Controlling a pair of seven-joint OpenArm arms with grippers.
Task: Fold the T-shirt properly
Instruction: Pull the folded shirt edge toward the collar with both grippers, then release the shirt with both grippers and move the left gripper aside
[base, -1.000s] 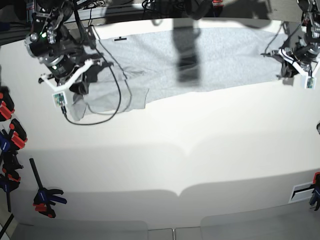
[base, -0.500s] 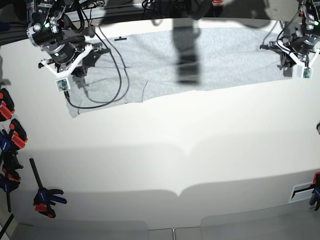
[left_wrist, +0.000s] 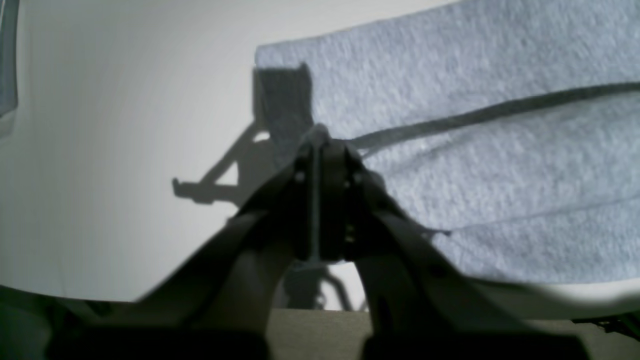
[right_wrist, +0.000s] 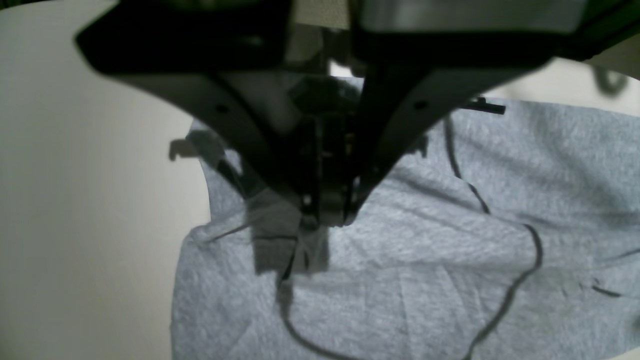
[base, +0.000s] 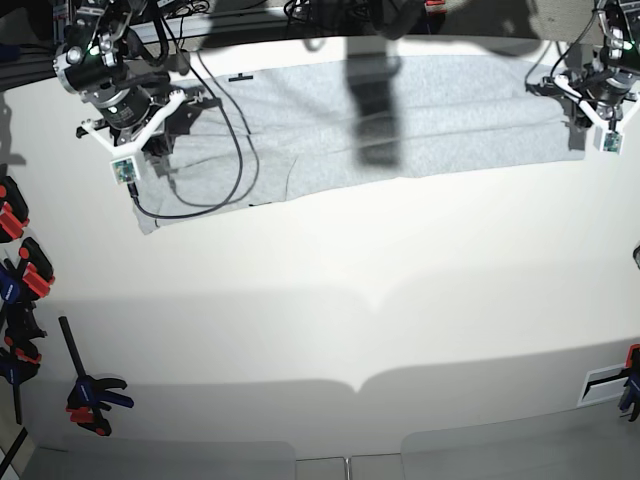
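Left wrist: left gripper pinched closed at the T-shirt edge, whether gripping cloth unclear. Right wrist: right gripper closed above fabric, apparently empty. Base: T-shirt lay flat along the table far edge, arms at opposite ends, probably to square it.

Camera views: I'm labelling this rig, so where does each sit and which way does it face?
Base: high, looking down on the white table; both arms show.
Left wrist: behind the left gripper, facing the light heather-grey cotton T-shirt.
Right wrist: behind the right gripper, looking down.
All share the T-shirt and table.
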